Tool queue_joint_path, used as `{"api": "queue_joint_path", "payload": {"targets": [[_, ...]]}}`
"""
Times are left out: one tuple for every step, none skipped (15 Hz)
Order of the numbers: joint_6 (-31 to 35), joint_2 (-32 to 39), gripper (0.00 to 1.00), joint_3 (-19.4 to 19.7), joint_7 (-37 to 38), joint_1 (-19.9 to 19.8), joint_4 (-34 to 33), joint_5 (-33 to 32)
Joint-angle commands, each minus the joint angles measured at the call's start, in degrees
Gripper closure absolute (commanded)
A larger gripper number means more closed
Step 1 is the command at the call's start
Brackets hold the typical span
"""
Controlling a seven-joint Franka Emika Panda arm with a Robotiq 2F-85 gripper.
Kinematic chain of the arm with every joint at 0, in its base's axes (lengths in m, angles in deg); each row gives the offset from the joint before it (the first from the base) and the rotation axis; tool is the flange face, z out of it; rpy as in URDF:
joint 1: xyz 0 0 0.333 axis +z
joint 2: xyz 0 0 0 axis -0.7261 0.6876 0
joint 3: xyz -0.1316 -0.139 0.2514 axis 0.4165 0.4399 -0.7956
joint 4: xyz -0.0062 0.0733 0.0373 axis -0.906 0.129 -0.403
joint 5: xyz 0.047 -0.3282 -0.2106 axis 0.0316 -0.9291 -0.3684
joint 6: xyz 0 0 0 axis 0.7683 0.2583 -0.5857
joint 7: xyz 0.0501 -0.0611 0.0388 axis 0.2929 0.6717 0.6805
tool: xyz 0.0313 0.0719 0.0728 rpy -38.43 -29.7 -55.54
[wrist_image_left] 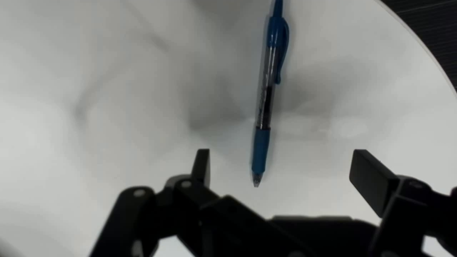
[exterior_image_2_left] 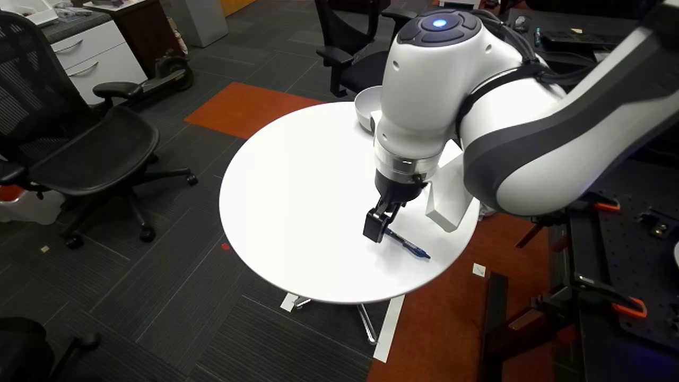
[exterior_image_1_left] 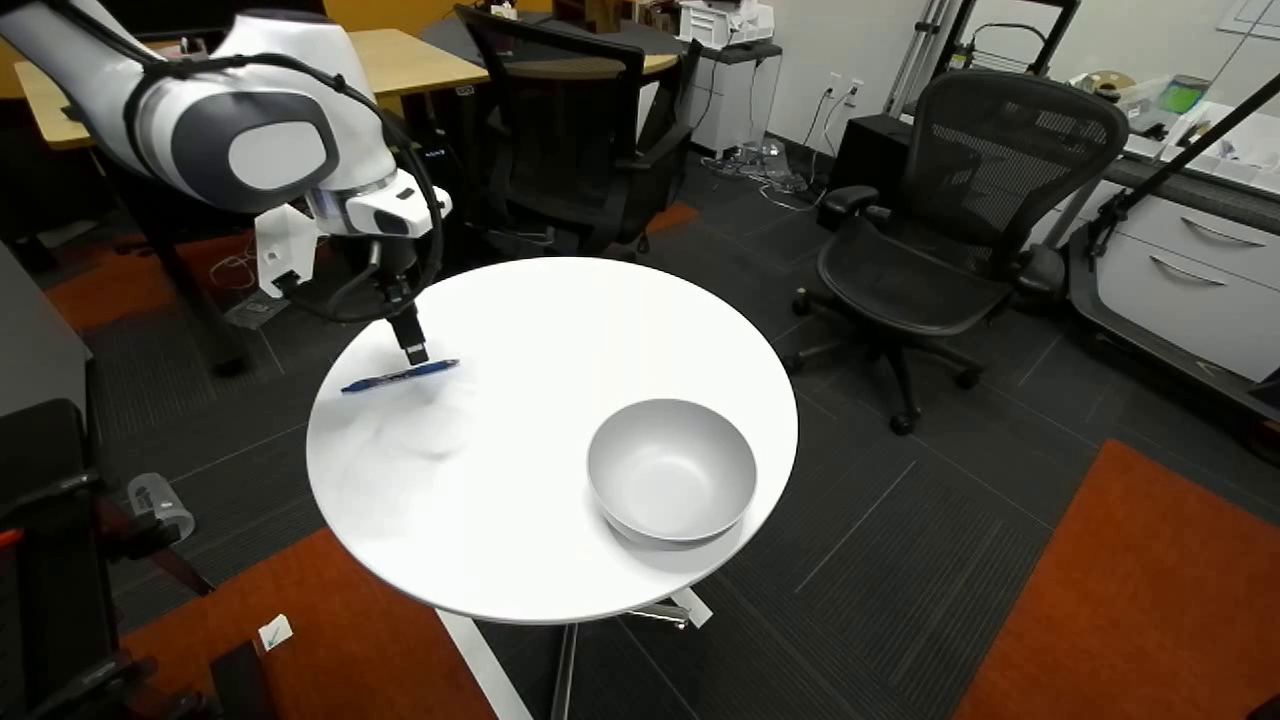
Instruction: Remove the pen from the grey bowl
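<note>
The blue pen (exterior_image_1_left: 402,376) lies flat on the white round table (exterior_image_1_left: 520,330), outside the bowl, near the table edge. It also shows in an exterior view (exterior_image_2_left: 408,245) and in the wrist view (wrist_image_left: 265,96). The grey bowl (exterior_image_1_left: 672,475) stands upright on the table, well apart from the pen, with nothing visible inside. In an exterior view the bowl (exterior_image_2_left: 366,109) is partly hidden behind the arm. My gripper (wrist_image_left: 280,160) is open and empty, pointing down close above the table. The pen's tip end shows between its fingers, nearer the left one, with no visible contact.
Black office chairs (exterior_image_1_left: 960,230) stand around the table. A wooden desk (exterior_image_1_left: 410,62) is behind it. A dark workbench with orange-handled clamps (exterior_image_2_left: 631,307) is beside the arm. The table's rim (wrist_image_left: 421,41) shows near the pen in the wrist view.
</note>
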Motion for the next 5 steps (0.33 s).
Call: {"api": "queue_joint_path", "payload": {"targets": [[-1.13,-0.33,0.0,0.03,-0.33,0.3,-0.24,0.79],[-0.1,-0.01,0.0,0.29,-0.37,0.39,-0.05,0.42],[-0.1,0.0,0.0,0.3,-0.37,0.39,-0.05,0.43],[-0.1,0.04,0.0,0.31,-0.37,0.39,-0.05,0.43],[-0.1,0.07,0.0,0.31,-0.38,0.39,-0.05,0.43]]}}
